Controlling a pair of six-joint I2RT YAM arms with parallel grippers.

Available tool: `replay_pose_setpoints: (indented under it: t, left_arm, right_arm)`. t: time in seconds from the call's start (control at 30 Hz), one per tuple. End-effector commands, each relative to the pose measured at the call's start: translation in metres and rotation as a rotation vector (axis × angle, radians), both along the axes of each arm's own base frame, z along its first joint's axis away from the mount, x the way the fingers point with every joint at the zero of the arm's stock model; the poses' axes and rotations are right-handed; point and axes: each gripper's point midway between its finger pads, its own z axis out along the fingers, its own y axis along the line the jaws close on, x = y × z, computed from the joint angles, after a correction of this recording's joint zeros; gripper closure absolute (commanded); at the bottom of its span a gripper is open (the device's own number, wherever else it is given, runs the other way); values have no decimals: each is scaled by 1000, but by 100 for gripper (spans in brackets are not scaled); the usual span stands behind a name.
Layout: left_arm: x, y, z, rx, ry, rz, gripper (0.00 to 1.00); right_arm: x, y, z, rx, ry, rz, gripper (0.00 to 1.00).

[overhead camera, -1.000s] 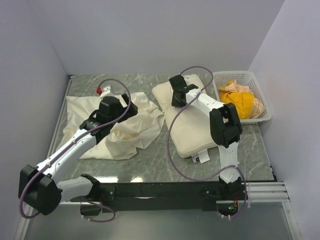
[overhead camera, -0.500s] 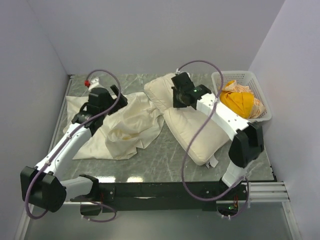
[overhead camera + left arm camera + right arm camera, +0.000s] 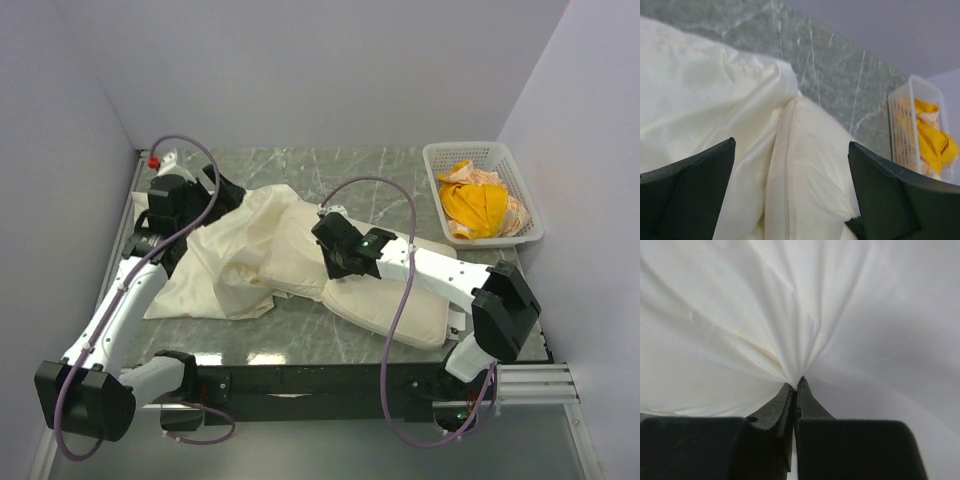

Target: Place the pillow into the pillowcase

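Sliding left since a second ago: the pillow has left its spot beside the basket and now lies mid-table, its leading end touching the pillowcase. Insertion looks not yet begun. (K.)

Grip? (R.)

Right gripper is clamped on a pinch of pillow fabric. Left gripper has its fingers spread wide, gripping nothing that shows, over the pillowcase's far-left side. (K.)

Heading? (R.)

Long axis runs diagonally, near-right to far-left, with the leading end pointing at the pillowcase. It is not inside the mouth yet. (K.)
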Motion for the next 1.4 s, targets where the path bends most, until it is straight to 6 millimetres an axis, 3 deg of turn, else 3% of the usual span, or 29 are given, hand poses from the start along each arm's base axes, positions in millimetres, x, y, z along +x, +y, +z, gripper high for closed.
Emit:
replay_pose_setpoints:
  t: [0.0,0.03,0.17,0.27,0.43,0.5,0.53,0.6,0.63,0.67,0.7,0.73,0.77,0.8,0.87,0.9,0.93,1.07,1.23,1.37]
  left_arm:
    - [-23,-36,-66,-59,133,-215,1]
    - [-30,-47,-81,-88,141,-278,1]
    - [-43,-74,-98,-96,163,-379,1]
    - [-41,-81,-113,-46,212,-368,1]
    - [-34,-97,-118,-55,225,-394,1]
    - [-33,-108,-123,-39,245,-419,3]
    - [-33,-110,-124,-30,249,-420,7]
    - [-33,-114,-124,-14,247,-421,23]
    - [-33,-115,-123,-15,246,-421,42]
    - [-35,-116,-117,-15,232,-422,54]
    - [-35,-115,-113,-13,224,-414,67]
    - [-36,-115,-109,-15,214,-412,86]
    - [-39,-115,-99,-22,186,-417,91]
    - [-40,-116,-94,-27,173,-420,94]
    - [-44,-116,-83,-30,152,-426,94]
    - [-45,-116,-78,-29,141,-431,91]
    - [-47,-115,-79,-11,148,-438,81]
    - [-51,-111,-80,8,148,-432,81]
    - [-67,-114,-106,-38,186,-446,91]
    - [-83,-147,-124,-43,208,-509,94]
  right_arm:
    - [27,26,39,176,-130,-52,100]
    - [26,28,38,183,-124,-48,100]
    - [24,30,30,185,-107,-48,100]
    - [22,28,25,190,-98,-53,100]
    - [19,26,21,176,-91,-59,100]
    - [25,23,29,162,-117,-91,100]
    - [25,18,32,142,-116,-103,100]
    - [37,15,59,131,-178,-149,100]
    - [36,7,64,90,-178,-167,100]
    - [44,10,91,114,-217,-183,100]
    - [44,1,95,58,-219,-203,100]
    - [46,1,106,57,-232,-216,100]
    - [52,6,134,94,-270,-225,100]
    - [50,6,139,75,-272,-225,100]
    - [56,9,170,102,-322,-248,100]
    - [55,10,168,76,-313,-247,100]
    - [57,9,174,68,-327,-259,100]
    - [61,7,195,57,-370,-291,100]
    - [62,-9,208,-51,-436,-342,100]
    - [73,-42,207,-183,-489,-428,100]
